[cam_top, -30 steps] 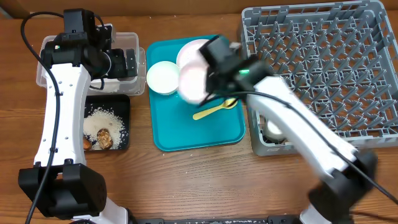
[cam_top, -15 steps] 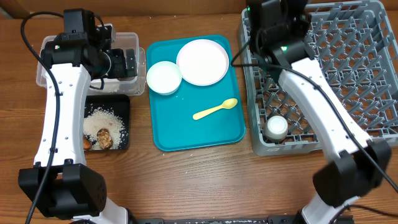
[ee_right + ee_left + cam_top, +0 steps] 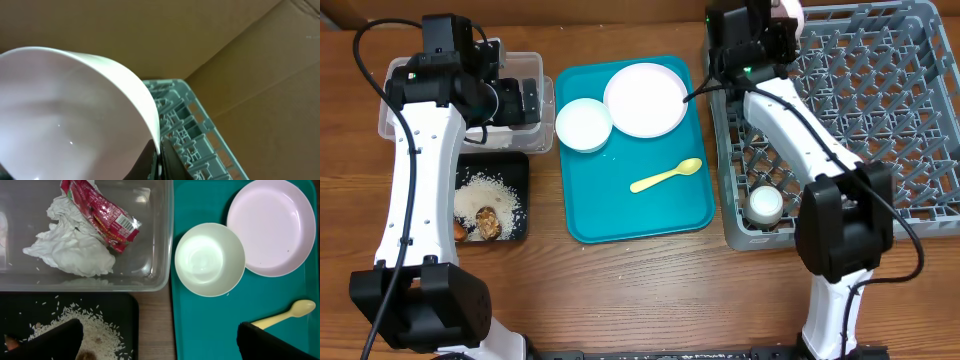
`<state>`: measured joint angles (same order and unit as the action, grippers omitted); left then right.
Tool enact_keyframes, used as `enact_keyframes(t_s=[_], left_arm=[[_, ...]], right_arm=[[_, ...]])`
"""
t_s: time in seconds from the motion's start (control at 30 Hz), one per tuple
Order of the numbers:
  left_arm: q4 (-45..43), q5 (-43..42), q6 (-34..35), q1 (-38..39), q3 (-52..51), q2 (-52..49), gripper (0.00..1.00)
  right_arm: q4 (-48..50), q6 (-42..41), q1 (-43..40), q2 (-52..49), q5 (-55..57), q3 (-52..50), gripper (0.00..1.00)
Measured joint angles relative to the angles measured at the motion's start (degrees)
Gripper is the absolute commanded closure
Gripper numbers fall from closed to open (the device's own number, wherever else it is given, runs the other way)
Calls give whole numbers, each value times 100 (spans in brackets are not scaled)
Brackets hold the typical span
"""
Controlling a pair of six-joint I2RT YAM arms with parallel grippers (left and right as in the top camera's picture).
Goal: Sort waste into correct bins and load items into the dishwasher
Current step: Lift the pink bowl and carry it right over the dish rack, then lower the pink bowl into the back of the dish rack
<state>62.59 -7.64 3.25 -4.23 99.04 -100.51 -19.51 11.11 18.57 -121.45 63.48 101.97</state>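
Over the tub (image 3: pixel 145 245) at 9 o'clock, left jaws gape, gripping nothing, with paper (image 3: pixel 75 255) and wrapper (image 3: pixel 100 215) beneath; the tray bowl (image 3: pixel 583 124) sits at 3 o'clock from them, on the teal tray (image 3: pixel 640 215), nearer this arm; right jaws are clenched on the held bowl (image 3: pixel 65 115) by its rim, above the rack's (image 3: pixel 860 100) 11 o'clock corner; from that bowl the pegs lie toward 3 o'clock in the wrist view, so lowering it there seems next.

The left arm (image 3: pixel 405 190) and right arm (image 3: pixel 790 110) have white links with bulky black joints. Thin black cables (image 3: pixel 357 50) loop alongside. The left hand (image 3: pixel 157 330) has black fingers (image 3: pixel 50 340).
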Motion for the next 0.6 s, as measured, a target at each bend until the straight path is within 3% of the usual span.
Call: enact_keyframes(t_s=[0.6], left_arm=[[0, -2, 0, 0, 0, 0, 0]], right_arm=[[809, 133, -24, -793, 98, 0, 96]])
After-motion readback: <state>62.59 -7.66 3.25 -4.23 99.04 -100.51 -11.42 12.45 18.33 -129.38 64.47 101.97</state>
